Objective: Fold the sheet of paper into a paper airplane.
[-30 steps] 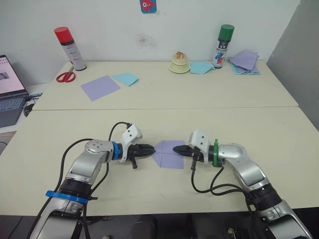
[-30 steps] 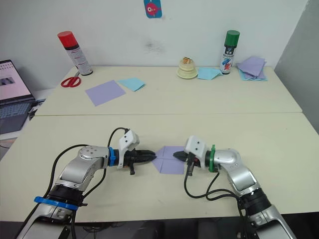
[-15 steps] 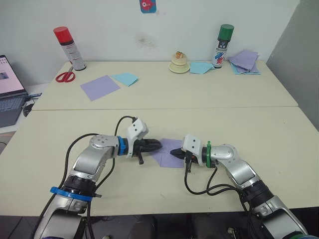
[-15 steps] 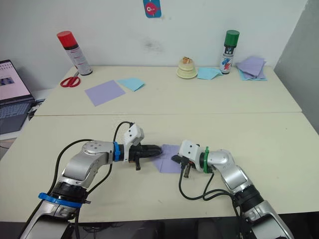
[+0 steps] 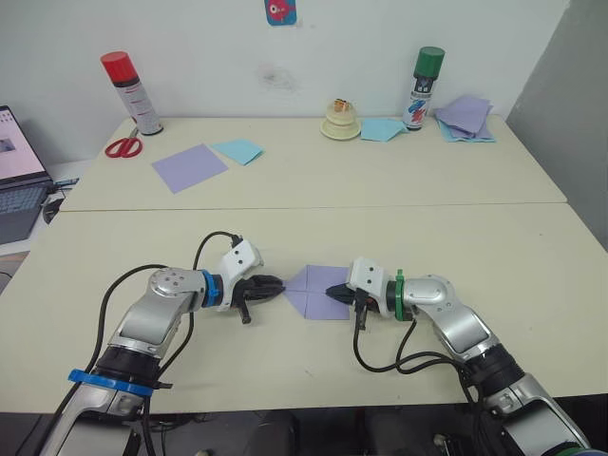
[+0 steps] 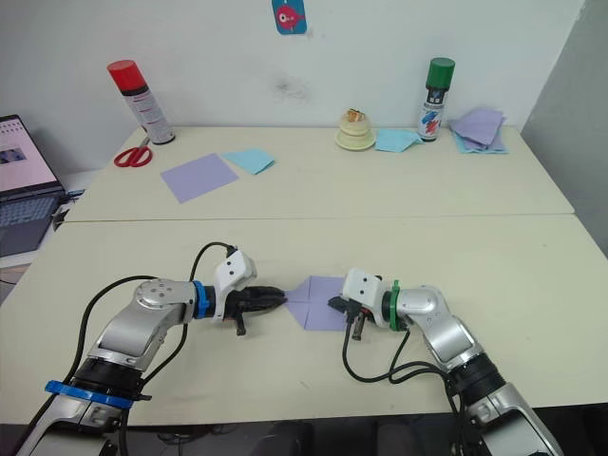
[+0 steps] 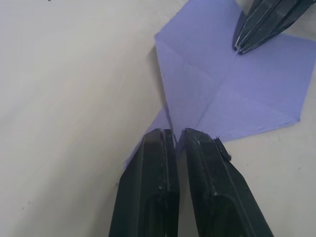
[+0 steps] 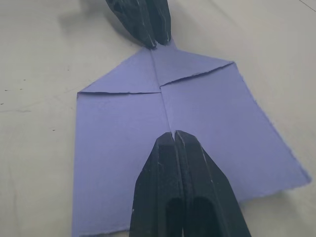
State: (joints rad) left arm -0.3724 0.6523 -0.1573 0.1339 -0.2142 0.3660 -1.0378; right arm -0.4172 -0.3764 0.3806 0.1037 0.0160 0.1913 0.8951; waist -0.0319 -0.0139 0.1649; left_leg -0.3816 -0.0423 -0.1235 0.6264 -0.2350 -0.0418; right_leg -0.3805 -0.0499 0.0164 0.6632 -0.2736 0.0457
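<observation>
Nose corners folded, centre crease next

The sheet of paper point(image 8: 163, 143) lies between grippers: left gripper point(image 7: 178, 133) nearly closed at its point, right gripper point(image 8: 174, 134) closed, pressing the centreline. Next likely folding along that crease.

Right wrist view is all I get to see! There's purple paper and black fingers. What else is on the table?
Observer: Far back on your left stands a red-capped spray can, with red scissors beside it.
Operator: Is there more purple paper anywhere?
Observer: Yes. A flat lavender sheet lies near those scissors, next to a light blue sheet.
Operator: Whose fingers are at the pointy end?
Observer: The left gripper. Its arm reaches in from the left, tips at the point of the sheet of paper.
Operator: And mine?
Observer: The right gripper rests on the paper's right half, fingers together.
</observation>
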